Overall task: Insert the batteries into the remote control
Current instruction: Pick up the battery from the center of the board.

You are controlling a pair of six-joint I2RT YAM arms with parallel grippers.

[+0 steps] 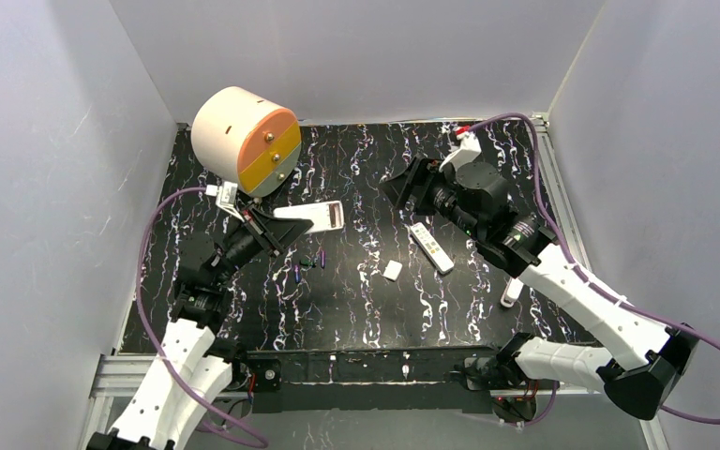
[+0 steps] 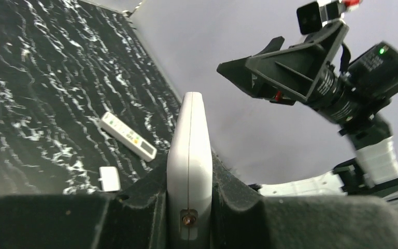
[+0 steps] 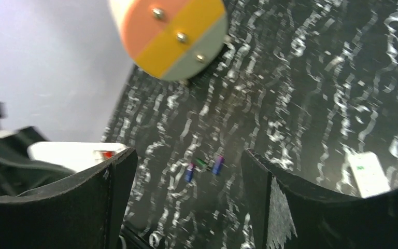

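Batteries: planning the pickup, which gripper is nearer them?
Left. The left gripper, holding a white remote, is just beyond the batteries; the right gripper hangs open, off to their right.

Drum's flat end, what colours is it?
The drum end has peach, yellow and grey bands; right wrist view.

Overhead camera spans the counter (image 1: pixel 356 309) from its near edge; low wrist cameras face each other across it.
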